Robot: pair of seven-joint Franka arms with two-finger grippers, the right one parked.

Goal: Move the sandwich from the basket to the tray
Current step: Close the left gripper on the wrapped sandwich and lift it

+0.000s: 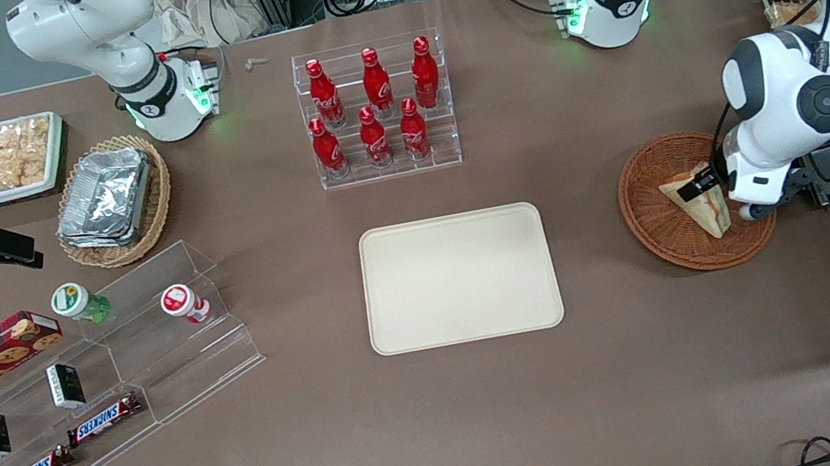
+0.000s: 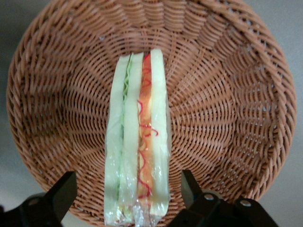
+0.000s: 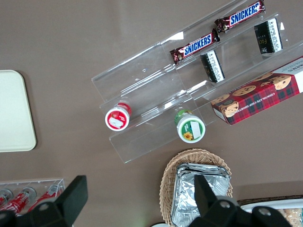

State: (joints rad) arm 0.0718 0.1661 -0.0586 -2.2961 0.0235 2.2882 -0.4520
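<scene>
Gripper (image 1: 702, 189) down low over the basket (image 1: 657, 224), the left arm's white forearm bent in a sharp elbow above the table's working-arm end, wrist pointed down into the wicker. The wrist view looks straight along the sandwich (image 2: 137, 156): two black fingers (image 2: 59, 191) stand wide apart, one on each flank of the wedge, with a clear gap of basket weave showing between each pad and the bread. So the claw is spread open and has hold of nothing; it straddles the sandwich without touching it.

The sandwich lies inside the basket, a triangular wedge in clear wrap. Its cut edge faces the wrist camera, showing pale bread layers, a green strip of filling on one side and an orange-red band with thin red threads on the other. From the front it reads as a cream wedge (image 1: 696, 205), its point toward the basket's nearer rim.

The basket is round, shallow, reddish-brown, with ribs fanning out from the centre and tight woven rings up to a thick rim. It sits near the table's working-arm edge.

The tray (image 1: 459, 277) lies flat mid-table, well apart from the basket: matte cream, rectangular, with rounded corners and a low raised rim, nothing on it.
</scene>
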